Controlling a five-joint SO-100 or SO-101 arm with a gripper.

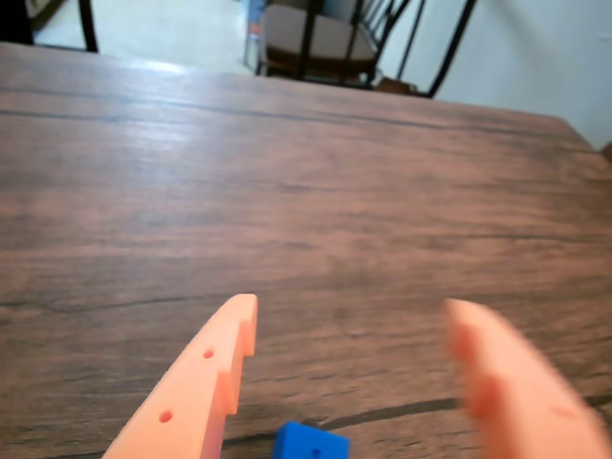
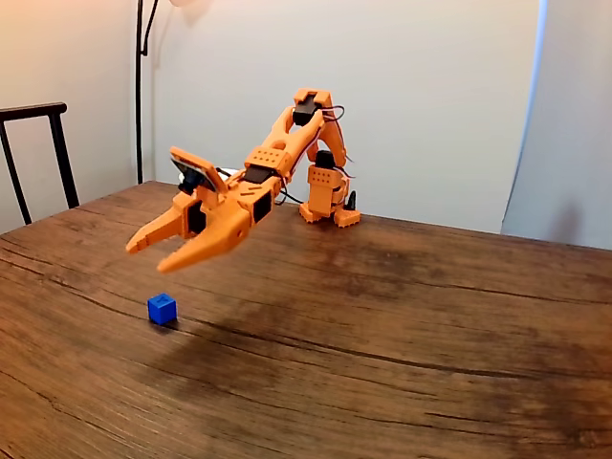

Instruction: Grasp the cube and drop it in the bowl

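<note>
In the fixed view the gripper (image 2: pixel 158 253) hangs above the table with its jaws spread wide and empty, while the cube (image 2: pixel 162 308) sits on the wood at lower left, just below the tips. In the wrist view the cube (image 1: pixel 311 443) lies at the bottom edge, nearer the camera than the fingertips (one finger is blurred), so I judge a straight descent could overshoot it or knock it aside.

an orange printed arm (image 2: pixel 277 158) with long tapered jaws.

the whole body is moulded in one bright orange plastic, from the blocky base (image 2: pixel 323 196) to the pointed fingers (image 2: pixel 196 251). black motor housings are seen set into the joints, and thin dark and pale cables are looped near the top joint and down behind the base. a small dark camera module (image 2: pixel 194 174) is mounted on top near the wrist. in the wrist view the left finger (image 1: pixel 196 387) is shown as a flat, pale-orange blade with a stepped inner edge and two small round holes; the right finger (image 1: pixel 512 382) is blurred.
</note>
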